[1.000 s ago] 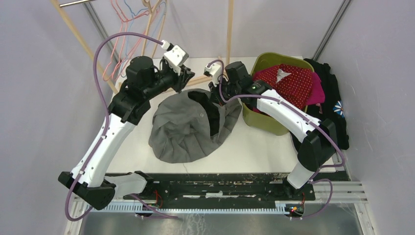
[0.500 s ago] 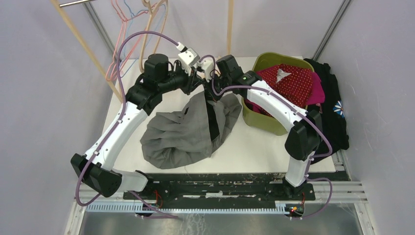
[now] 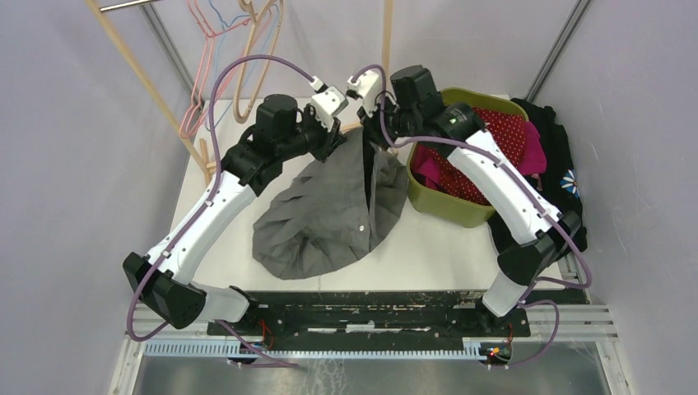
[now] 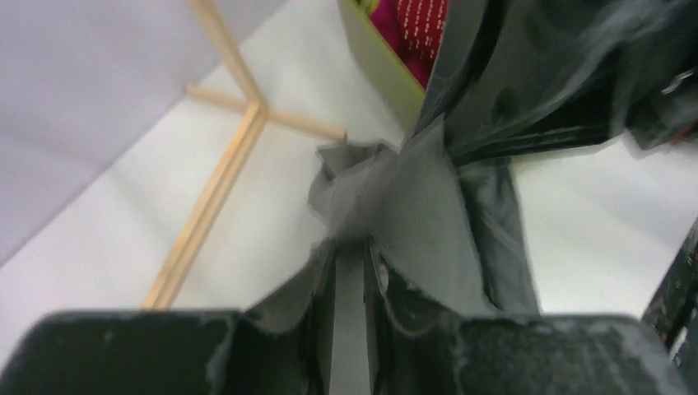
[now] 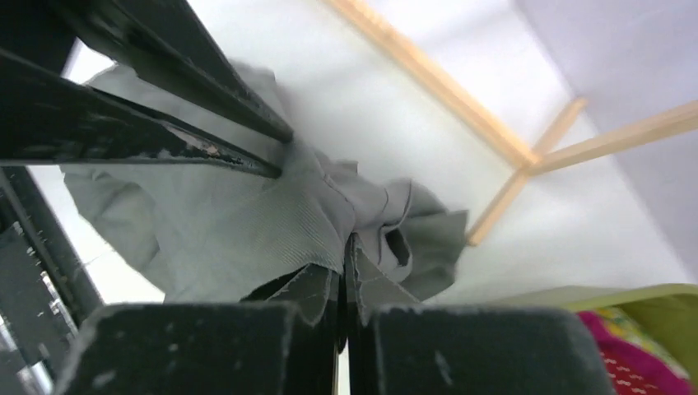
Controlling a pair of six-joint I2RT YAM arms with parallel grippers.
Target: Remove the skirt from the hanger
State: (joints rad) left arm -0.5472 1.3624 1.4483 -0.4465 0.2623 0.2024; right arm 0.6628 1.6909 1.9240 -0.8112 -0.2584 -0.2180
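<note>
The grey skirt (image 3: 329, 210) hangs from both grippers, its lower part heaped on the white table. My left gripper (image 3: 337, 136) is shut on the skirt's waistband (image 4: 387, 206); a grey strip of cloth runs between its fingers. My right gripper (image 3: 374, 132) is shut on the skirt's edge (image 5: 362, 222) right beside it. The two grippers are close together above the table's far middle. No hanger shows inside the skirt. Empty wire hangers (image 3: 239, 58) hang on the wooden rack at the back left.
A green bin (image 3: 449, 206) with red and pink clothes stands to the right of the skirt. Black clothes (image 3: 564, 181) lie at the far right. The wooden rack's legs (image 3: 165, 99) stand at the back left and centre. Grey walls close both sides.
The right gripper has risen and the left has come down, and they have drawn together over the far middle, lifting the skirt's top off the table. The right arm still reaches over the green bin.
</note>
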